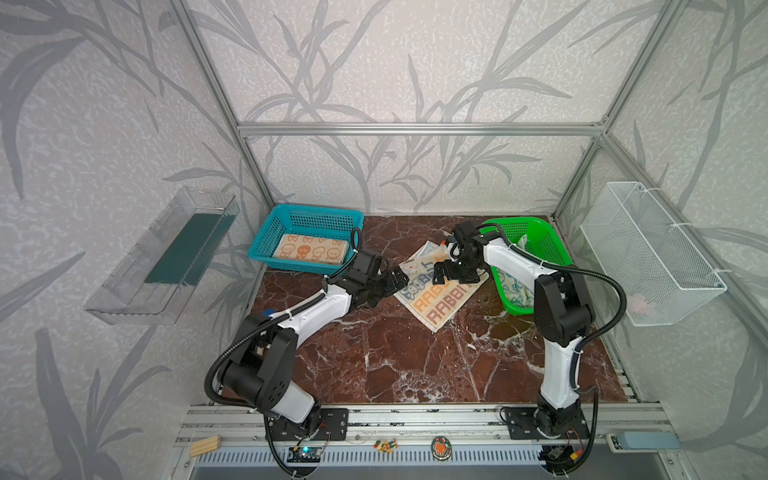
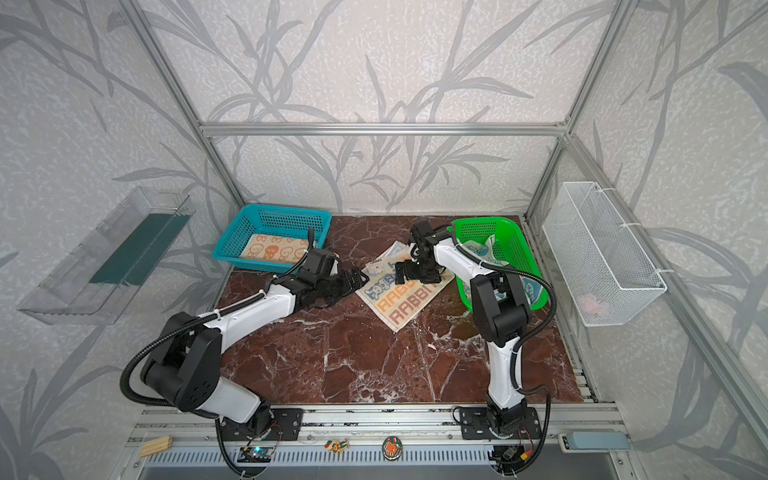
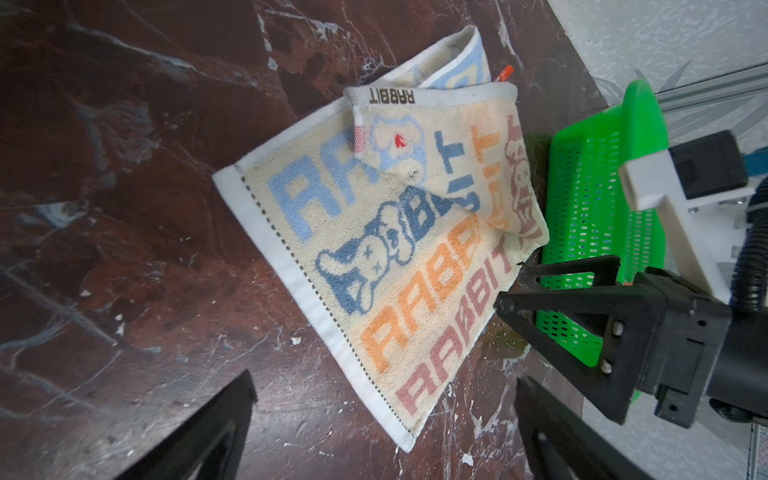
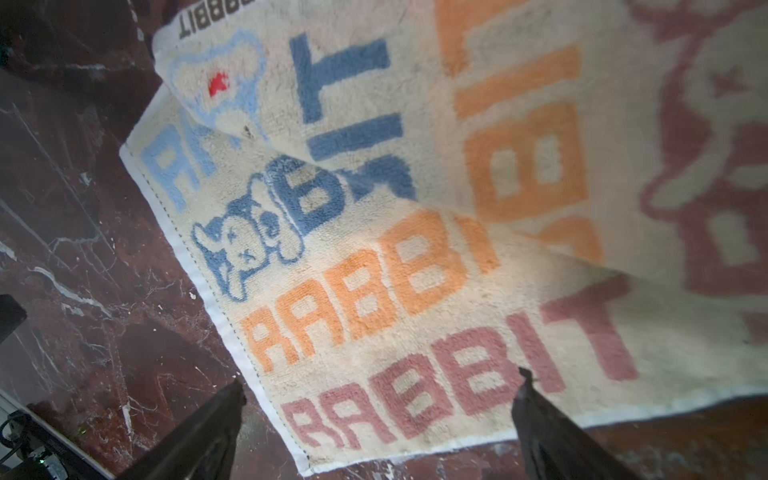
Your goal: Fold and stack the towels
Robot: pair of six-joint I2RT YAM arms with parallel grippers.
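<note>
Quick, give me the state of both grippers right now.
Left gripper: open, holding nothing, beside the towel.
Right gripper: open, holding nothing, over the towel.

You can read only one word here, RABBIT, and it stands on the cream towel (image 3: pixel 316 232). On its lower layer the word runs in rows. The light blue row shows you only RA. A dark blue B stands beside the woven bunny. The orange row shows RABBI, and the brown row shows the full RABBIT. On the folded-over end (image 3: pixel 465 158) you see a blue I and T and an orange B and I. Its white hem (image 3: pixel 436 96) carries a small dark RABBIT.
</note>
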